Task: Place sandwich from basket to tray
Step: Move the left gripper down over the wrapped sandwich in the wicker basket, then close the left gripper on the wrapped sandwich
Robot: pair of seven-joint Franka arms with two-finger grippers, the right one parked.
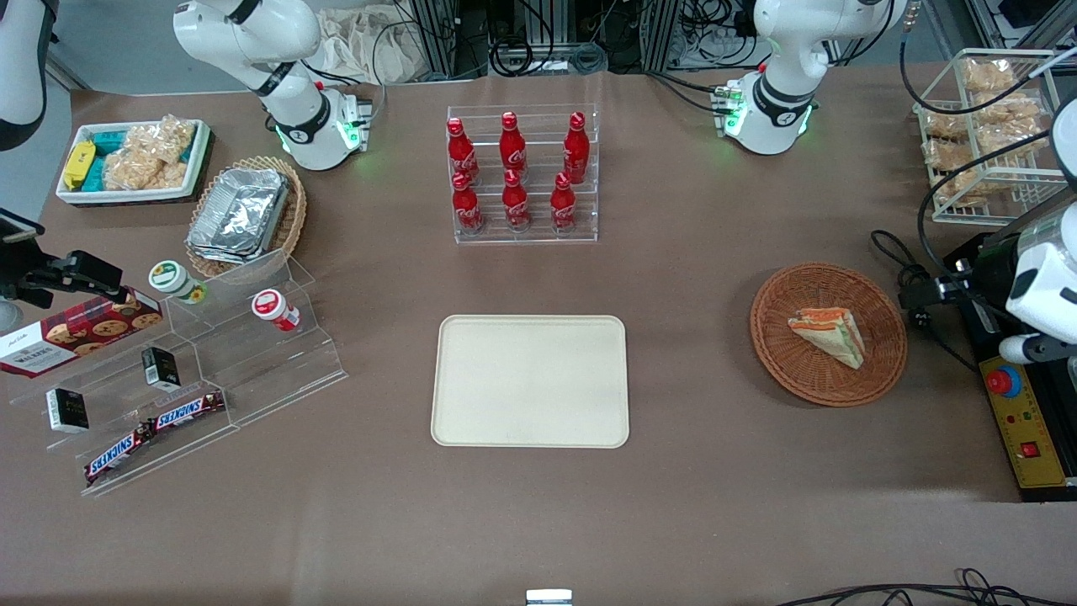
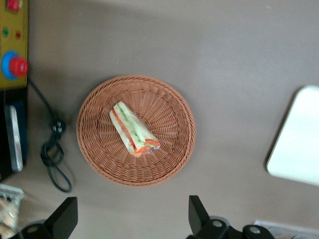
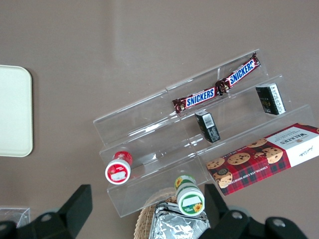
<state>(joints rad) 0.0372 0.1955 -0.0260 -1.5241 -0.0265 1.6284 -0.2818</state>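
The sandwich, a pale bread wedge with orange-red and green filling, lies in the round reddish-brown wicker basket toward the working arm's end of the table. The left wrist view shows the same sandwich in the basket. The cream rectangular tray lies bare near the table's middle, and its corner shows in the left wrist view. My gripper hangs high above the table just beside the basket, fingers wide open and empty. The working arm's wrist shows at the table's end.
A black cable and a control box with a red button lie beside the basket. A wire rack of bagged snacks stands farther from the camera. A clear rack of cola bottles stands farther than the tray.
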